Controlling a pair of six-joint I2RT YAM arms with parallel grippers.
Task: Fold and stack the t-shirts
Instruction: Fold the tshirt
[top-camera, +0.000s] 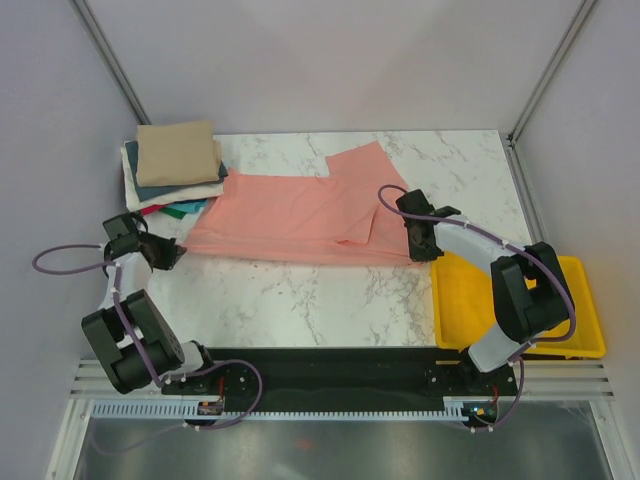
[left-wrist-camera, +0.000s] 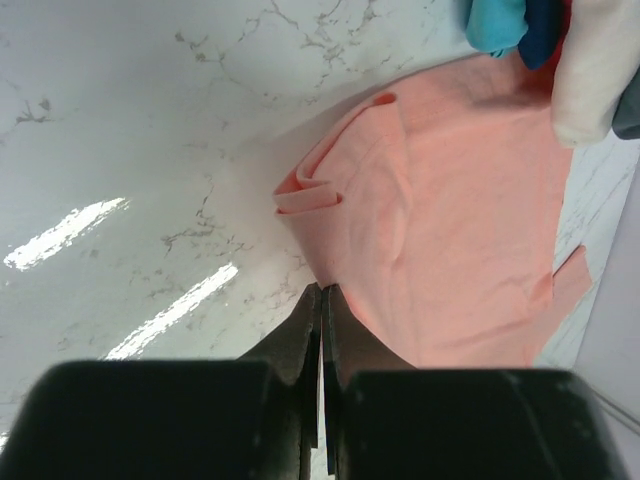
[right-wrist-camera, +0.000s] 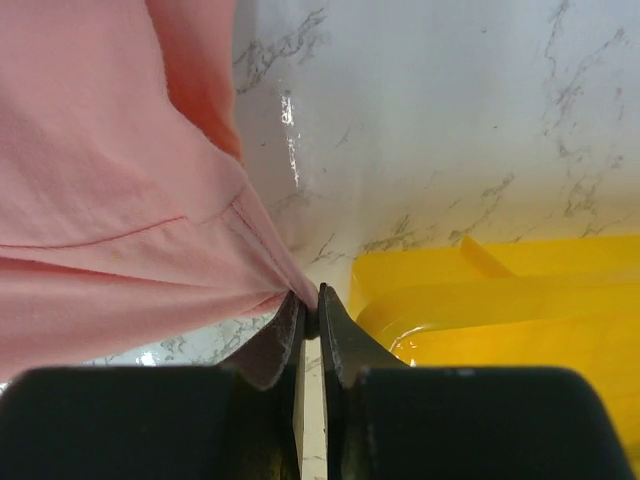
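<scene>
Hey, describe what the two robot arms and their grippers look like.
Both the left arm and right arm have white links with bulky black joints. A purple cable loops along each. The left gripper and right gripper have black fingers tapering to thin tips.

Nothing legible in any of the three views: no text, labels, brands, numbers or signs.
</scene>
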